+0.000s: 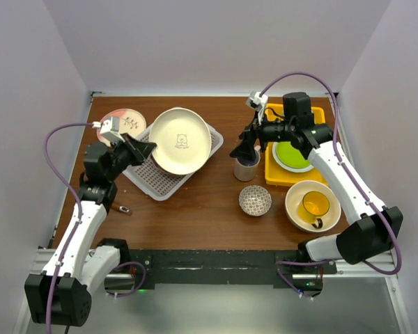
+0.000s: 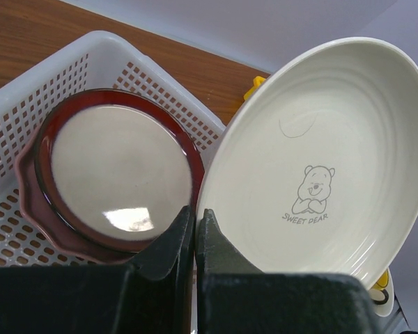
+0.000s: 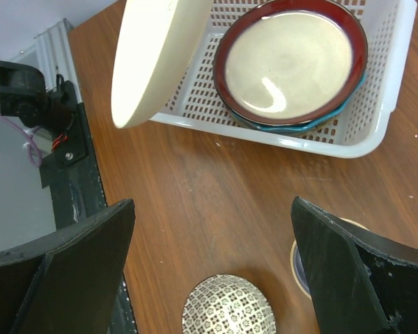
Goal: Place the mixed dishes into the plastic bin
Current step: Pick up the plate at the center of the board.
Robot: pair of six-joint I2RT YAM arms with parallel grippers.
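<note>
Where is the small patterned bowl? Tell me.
In the top view, the small patterned bowl sits right of centre, below the beige mug and left of the large cream bowl.

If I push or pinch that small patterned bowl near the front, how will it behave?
The patterned bowl looks like glazed ceramic: probably rigid, breakable, heavy for its size. It sits upright on the smooth table, so a push would likely slide it, not tip it. Its curved wall may slip from a pinch.

Cream plate (image 2: 320,125), right half of the left wrist view: beneath a line drawing of a bear, small grey capitals read "SWEET" and then "BEAR" or "DEAR". In the top view this print is too small to read.
</note>
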